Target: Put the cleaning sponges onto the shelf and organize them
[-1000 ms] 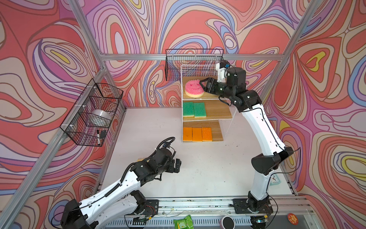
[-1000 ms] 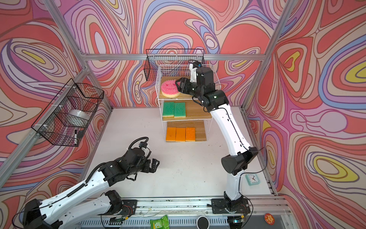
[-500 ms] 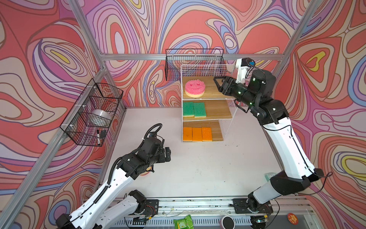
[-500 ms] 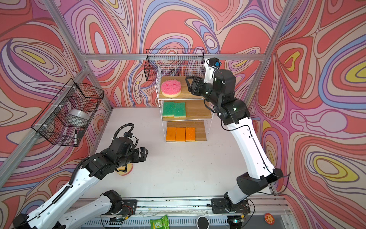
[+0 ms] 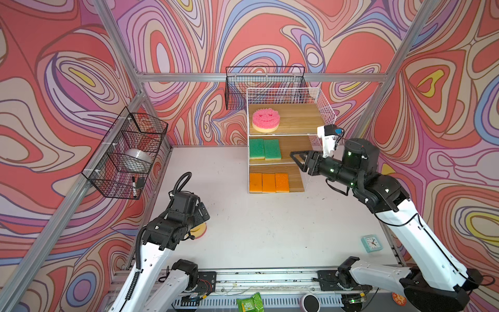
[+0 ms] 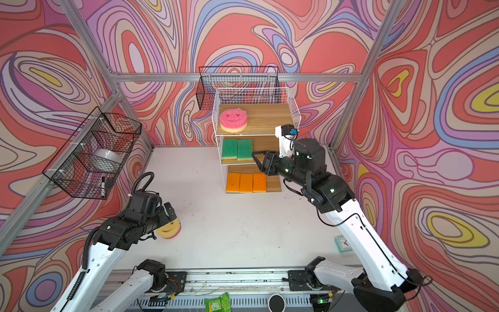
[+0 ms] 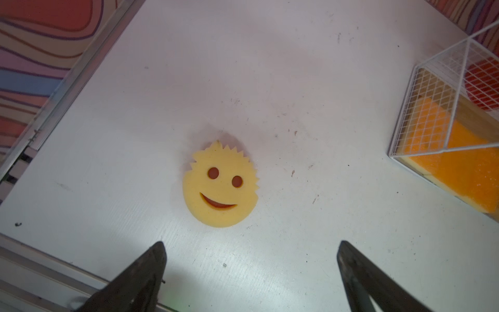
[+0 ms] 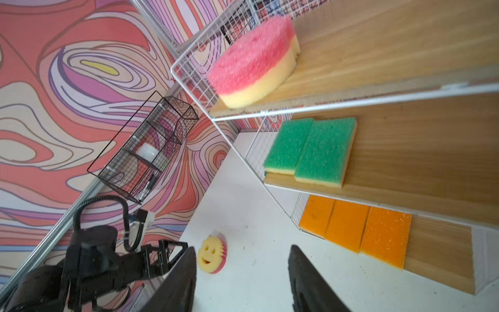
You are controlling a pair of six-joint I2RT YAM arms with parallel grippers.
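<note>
Sponge [image 7: 220, 186], the yellow-faced round one, lies flat on the table [image 7: 297, 81] just ahead of our left gripper [image 7: 250, 243], centred between its wide-spread jaws. Our right gripper [image 8: 242, 248], part-open and empty, hangs far off beside the shelf [image 5: 297, 118]; left is nearer.

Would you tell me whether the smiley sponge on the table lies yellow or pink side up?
Yellow side up: the smiley sponge shows its yellow face, with the pink layer underneath.
</note>
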